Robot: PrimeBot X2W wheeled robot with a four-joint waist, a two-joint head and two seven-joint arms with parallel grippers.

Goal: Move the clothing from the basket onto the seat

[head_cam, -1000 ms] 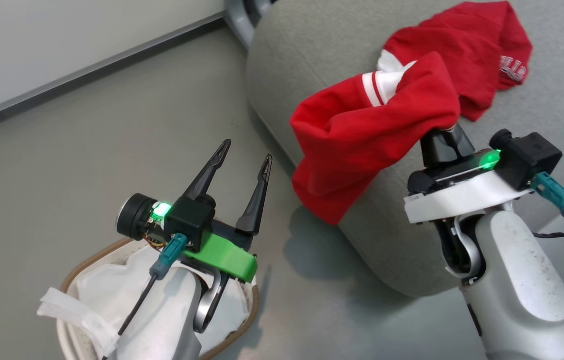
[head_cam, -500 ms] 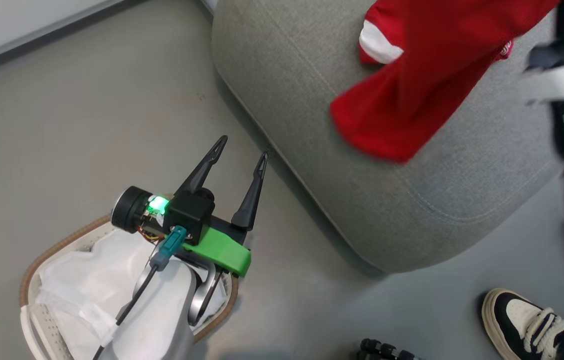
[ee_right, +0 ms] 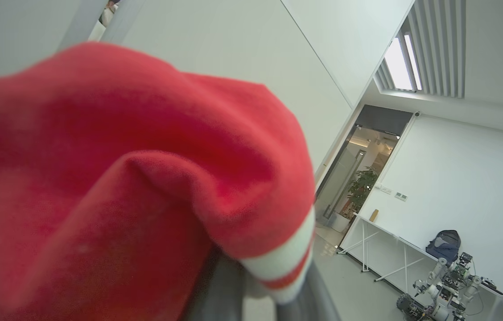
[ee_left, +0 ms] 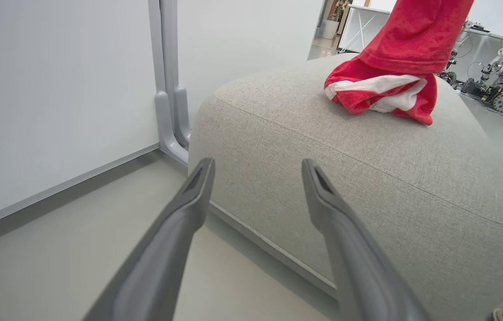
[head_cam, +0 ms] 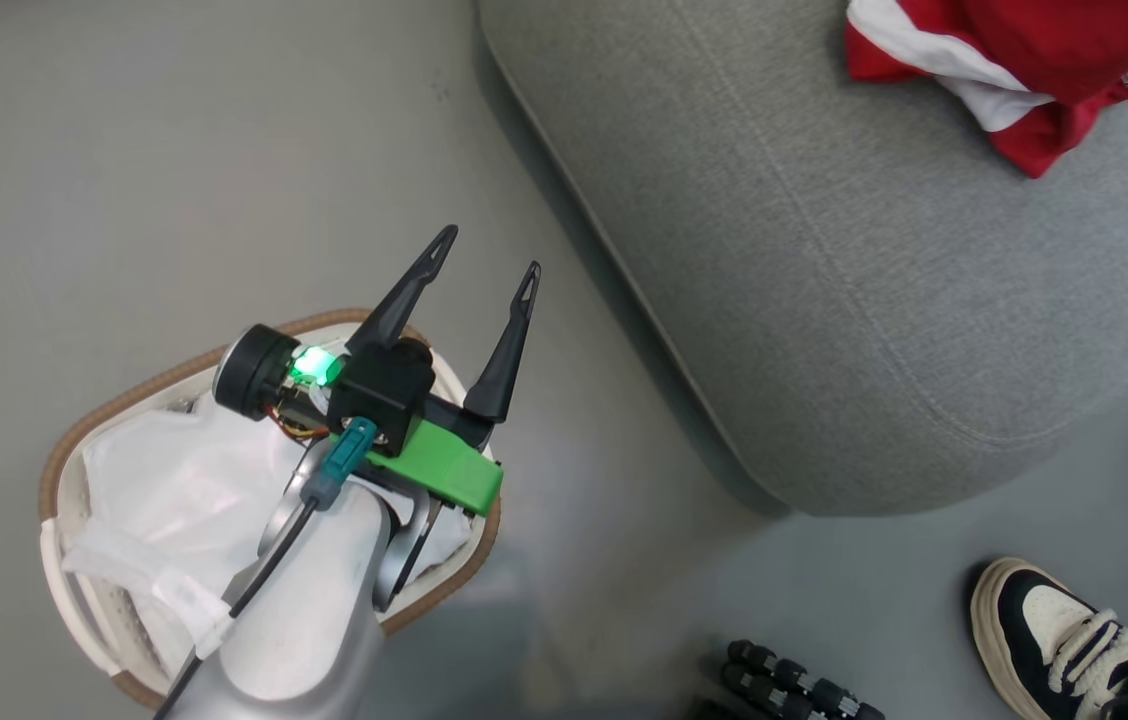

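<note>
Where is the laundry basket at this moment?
In the head view the basket stands on the floor at the lower left, beneath the left gripper, apart from the grey seat to its right, with a white cloth inside.

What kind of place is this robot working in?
Probably a robotics lab or office, not a home: small robots beside a white table, bare white walls, and a glass doorway with a potted plant.
</note>
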